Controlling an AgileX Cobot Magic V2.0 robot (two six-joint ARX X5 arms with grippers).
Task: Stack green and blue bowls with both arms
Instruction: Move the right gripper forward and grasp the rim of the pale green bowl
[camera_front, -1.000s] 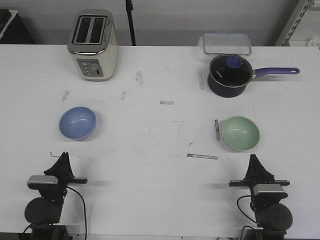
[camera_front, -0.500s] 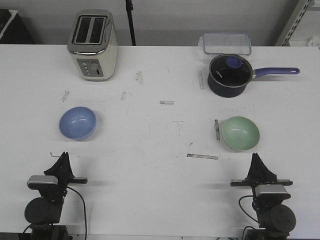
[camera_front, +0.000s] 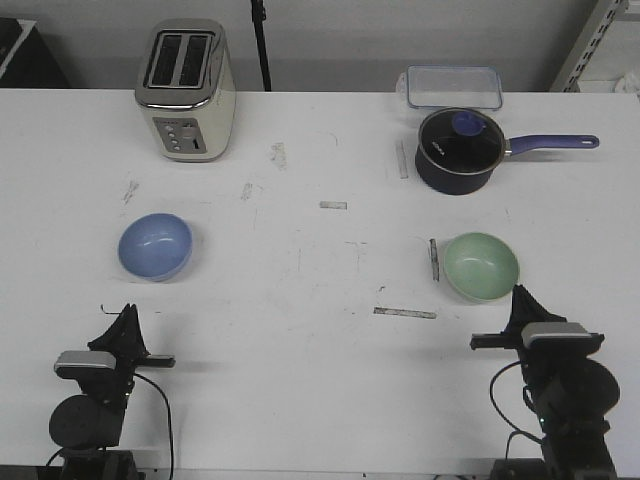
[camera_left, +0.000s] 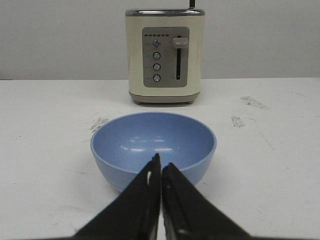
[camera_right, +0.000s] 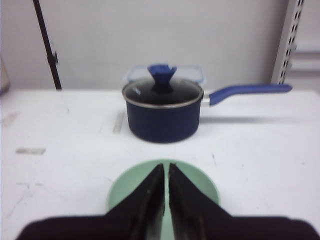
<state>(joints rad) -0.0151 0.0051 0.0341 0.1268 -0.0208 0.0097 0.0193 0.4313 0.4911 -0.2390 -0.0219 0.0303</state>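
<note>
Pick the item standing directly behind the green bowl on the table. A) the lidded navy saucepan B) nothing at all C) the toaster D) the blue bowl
A: the navy saucepan with its glass lid sits just beyond the green bowl, and the right wrist view shows them in line.

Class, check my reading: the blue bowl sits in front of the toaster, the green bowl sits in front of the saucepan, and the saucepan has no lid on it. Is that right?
Not quite. The saucepan has its glass lid on, as the right wrist view shows. The rest stands: the blue bowl sits before the toaster, the green bowl before the saucepan.
</note>
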